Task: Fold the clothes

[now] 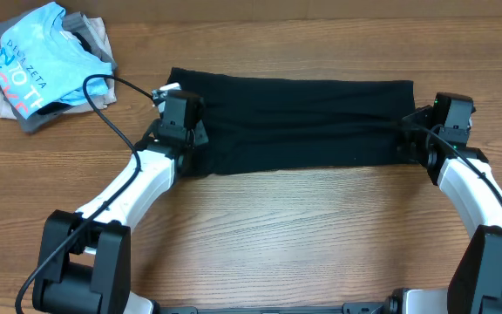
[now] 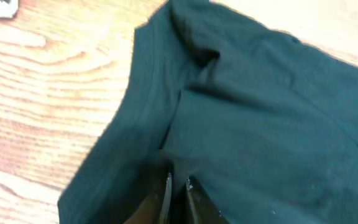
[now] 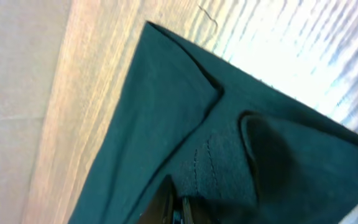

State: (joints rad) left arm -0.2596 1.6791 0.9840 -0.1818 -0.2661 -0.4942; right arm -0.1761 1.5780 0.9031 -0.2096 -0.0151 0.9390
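Observation:
The black garment point(image 1: 295, 122) lies on the wooden table as a long folded band across the middle. My left gripper point(image 1: 179, 126) is at its left end, fingers shut on a fold of the black fabric point(image 2: 178, 183). My right gripper point(image 1: 418, 131) is at its right end, shut on a stitched edge of the fabric point(image 3: 178, 202). The garment's far corner shows in the right wrist view point(image 3: 166, 87). The white neck label is hidden.
A light blue tee with white and red lettering point(image 1: 37, 61) lies crumpled on grey and beige garments point(image 1: 90, 35) at the back left. A black cable point(image 1: 116, 105) loops from the left arm. Bare wood lies in front of the garment.

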